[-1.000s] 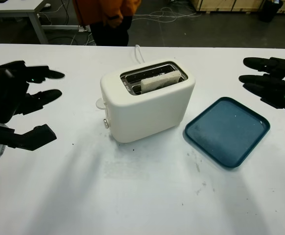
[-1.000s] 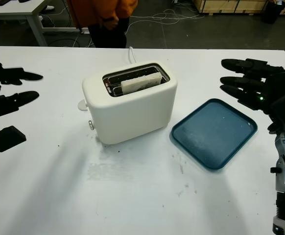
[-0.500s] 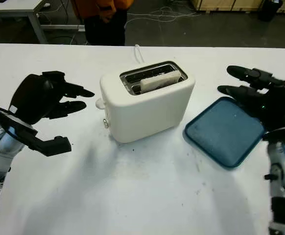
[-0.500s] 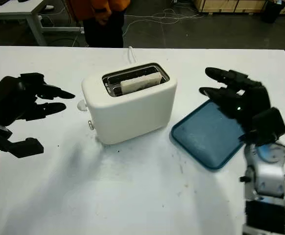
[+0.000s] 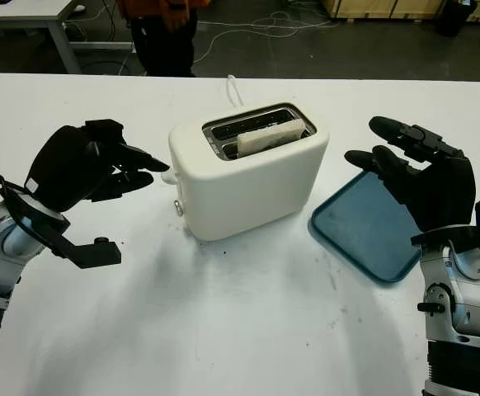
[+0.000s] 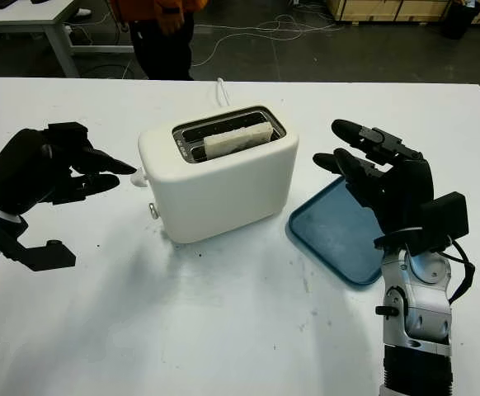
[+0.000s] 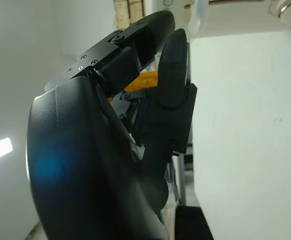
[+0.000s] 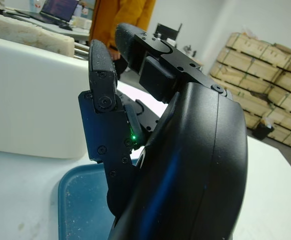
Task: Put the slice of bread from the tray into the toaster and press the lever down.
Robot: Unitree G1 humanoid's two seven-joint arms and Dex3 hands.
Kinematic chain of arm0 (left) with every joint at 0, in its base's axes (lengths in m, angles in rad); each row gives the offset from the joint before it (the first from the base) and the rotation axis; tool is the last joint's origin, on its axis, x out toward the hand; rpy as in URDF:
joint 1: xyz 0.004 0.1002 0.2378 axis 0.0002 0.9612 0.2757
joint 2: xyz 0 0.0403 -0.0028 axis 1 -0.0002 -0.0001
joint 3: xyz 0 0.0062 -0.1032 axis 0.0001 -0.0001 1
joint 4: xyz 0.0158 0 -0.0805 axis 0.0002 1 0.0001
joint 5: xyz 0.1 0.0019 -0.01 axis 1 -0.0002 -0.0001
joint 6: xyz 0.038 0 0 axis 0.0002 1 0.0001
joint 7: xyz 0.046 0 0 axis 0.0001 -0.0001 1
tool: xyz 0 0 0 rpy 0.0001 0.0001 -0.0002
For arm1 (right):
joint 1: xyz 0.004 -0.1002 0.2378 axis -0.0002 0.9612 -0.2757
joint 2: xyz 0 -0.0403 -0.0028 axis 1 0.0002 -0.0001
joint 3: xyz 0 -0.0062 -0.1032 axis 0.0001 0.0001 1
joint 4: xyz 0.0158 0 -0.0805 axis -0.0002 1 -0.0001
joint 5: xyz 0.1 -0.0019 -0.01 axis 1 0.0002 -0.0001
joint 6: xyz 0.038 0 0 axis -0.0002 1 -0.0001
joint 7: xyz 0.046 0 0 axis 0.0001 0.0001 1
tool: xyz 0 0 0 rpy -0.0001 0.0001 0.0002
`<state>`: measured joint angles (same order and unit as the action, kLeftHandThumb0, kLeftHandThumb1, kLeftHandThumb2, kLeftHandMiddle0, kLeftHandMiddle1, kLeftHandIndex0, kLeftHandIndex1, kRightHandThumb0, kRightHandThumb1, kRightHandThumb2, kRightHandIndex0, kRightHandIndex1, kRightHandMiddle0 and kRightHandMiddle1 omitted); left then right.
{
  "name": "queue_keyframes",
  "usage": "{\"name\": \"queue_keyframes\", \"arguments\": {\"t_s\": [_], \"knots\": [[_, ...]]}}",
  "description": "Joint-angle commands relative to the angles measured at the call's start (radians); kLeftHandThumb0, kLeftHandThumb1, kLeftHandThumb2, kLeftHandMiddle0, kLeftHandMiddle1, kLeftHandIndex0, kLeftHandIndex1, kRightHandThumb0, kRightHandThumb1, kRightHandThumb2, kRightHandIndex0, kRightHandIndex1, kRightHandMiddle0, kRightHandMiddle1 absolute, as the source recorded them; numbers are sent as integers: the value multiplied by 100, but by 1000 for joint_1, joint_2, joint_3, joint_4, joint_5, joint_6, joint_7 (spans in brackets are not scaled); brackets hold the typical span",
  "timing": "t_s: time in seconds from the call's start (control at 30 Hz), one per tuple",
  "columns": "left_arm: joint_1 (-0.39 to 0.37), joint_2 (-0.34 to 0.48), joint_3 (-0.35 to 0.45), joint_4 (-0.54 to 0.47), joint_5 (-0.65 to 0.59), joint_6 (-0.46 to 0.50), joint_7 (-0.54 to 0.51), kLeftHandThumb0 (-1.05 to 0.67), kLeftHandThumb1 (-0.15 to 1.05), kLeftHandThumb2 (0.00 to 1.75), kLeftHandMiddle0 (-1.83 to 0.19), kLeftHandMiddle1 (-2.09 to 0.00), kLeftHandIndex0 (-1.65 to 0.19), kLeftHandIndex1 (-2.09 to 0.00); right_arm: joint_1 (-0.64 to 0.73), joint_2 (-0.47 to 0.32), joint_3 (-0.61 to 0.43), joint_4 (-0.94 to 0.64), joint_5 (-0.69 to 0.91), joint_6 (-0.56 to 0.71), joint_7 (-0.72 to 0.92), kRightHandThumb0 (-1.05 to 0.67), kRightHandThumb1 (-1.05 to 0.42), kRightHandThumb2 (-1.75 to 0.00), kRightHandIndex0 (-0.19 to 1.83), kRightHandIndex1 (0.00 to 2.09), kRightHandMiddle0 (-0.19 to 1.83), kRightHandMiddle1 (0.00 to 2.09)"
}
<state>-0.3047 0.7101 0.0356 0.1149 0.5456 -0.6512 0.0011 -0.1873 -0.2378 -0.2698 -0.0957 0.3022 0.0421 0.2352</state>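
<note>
closing in since a moment ago, i am bringing my left hand (image 5: 87, 165), released, near the toaster (image 5: 248, 177) lever (image 5: 168, 174); my right hand (image 5: 417, 177), released, is hovering over the tray (image 5: 364, 239). bread (image 5: 269, 136) is sitting in the slot, table (image 5: 248, 330) free in front.

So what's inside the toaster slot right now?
A pale slice of bread stands in the white toaster, top edge showing above the metal slot; its lower part is hidden inside.

Bread slice (image 6: 236, 141) upright in white toaster (image 6: 219, 173)
</note>
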Motion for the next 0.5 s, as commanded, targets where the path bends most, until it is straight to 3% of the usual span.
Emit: {"name": "queue_keyframes", "arguments": {"t_s": [0.0,0.47], "knots": [[-20,5,-7,14,27,-5,22,-27,92,16,-65,-140,-109,-8,13,5,-7,-13,20,3,1,-34,-92,-21,107,15,96,1],[-66,-6,-53,53,72,41,25,-26,92,20,-60,-157,-106,-6,23,10,-14,-15,20,-24,20,-36,-92,-18,104,21,98,1]]}}
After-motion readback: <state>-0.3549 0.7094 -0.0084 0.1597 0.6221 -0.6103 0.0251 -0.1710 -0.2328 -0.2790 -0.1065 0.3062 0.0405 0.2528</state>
